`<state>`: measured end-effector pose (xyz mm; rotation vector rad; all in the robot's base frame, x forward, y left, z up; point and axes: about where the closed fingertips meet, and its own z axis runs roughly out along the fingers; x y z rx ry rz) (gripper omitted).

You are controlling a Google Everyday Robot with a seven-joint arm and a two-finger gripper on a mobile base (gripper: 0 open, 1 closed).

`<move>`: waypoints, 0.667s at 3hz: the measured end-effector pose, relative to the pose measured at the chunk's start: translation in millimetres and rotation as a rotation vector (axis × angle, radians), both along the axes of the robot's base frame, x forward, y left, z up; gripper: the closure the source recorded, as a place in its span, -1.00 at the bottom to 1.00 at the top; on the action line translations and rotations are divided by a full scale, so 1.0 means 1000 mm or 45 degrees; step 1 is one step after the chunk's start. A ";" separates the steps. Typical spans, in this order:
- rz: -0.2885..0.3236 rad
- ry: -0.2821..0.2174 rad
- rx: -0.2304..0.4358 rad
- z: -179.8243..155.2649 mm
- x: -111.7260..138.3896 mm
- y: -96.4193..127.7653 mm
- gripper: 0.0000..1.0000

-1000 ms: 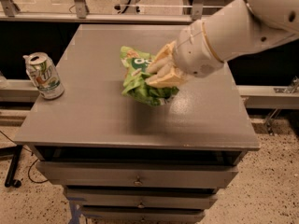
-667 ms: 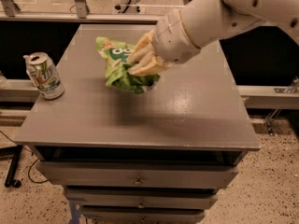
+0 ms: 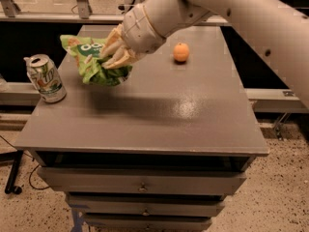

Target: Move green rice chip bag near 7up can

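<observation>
The green rice chip bag [image 3: 91, 59], a crinkly light-green pouch with a dark green label, hangs in the air over the left part of the grey table [image 3: 159, 110]. My gripper [image 3: 113, 54] is shut on the bag's right side and holds it above the tabletop. The 7up can [image 3: 45, 78], silver-white with a green logo and a dented, tilted body, stands at the table's left edge, a short way left of and below the bag. The bag and the can are apart.
A small orange fruit [image 3: 181, 52] sits on the table to the right of my gripper. My white arm [image 3: 241, 13] crosses the upper right. Drawers [image 3: 140, 185] are under the tabletop. A railing [image 3: 58, 17] runs behind the table.
My gripper has carried the bag leftward across the table, toward the can. The arm has moved off the orange fruit, so the fruit now shows.
</observation>
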<state>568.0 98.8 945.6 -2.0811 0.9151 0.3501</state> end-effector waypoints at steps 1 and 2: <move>0.072 -0.043 -0.025 -0.013 0.023 0.026 1.00; 0.120 -0.064 -0.032 -0.023 0.037 0.046 1.00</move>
